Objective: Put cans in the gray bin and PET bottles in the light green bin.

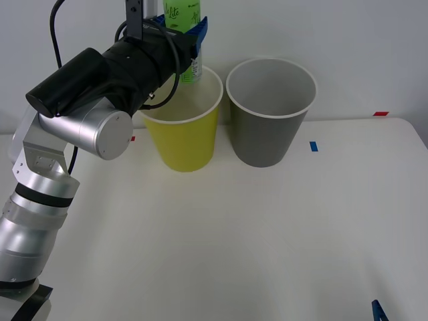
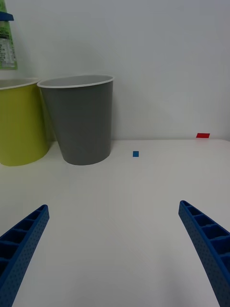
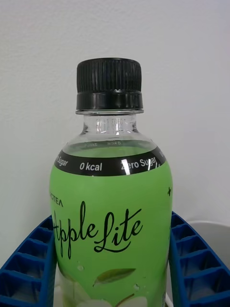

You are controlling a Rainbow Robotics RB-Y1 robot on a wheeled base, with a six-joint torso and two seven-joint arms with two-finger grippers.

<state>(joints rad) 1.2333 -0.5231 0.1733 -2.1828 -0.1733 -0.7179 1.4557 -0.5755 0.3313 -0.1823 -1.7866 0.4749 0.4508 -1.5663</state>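
Both left gripper (image 3: 112,268) jaws flank PET bottle (image 3: 111,220).

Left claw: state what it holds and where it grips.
The left claw holds the bottle by its labelled body, above the green bin.

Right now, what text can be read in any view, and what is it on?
All on the PET bottle, held by the left gripper above the light green bin:
"Apple Lite" on the green label.
"0 kcal" on the black band.
"Zero Sugar" on the black band, partly under glare.
"...CTEA" at the label's edge, cut off.
Fine print on the label's side: too small to read.
Both bins carry no text.
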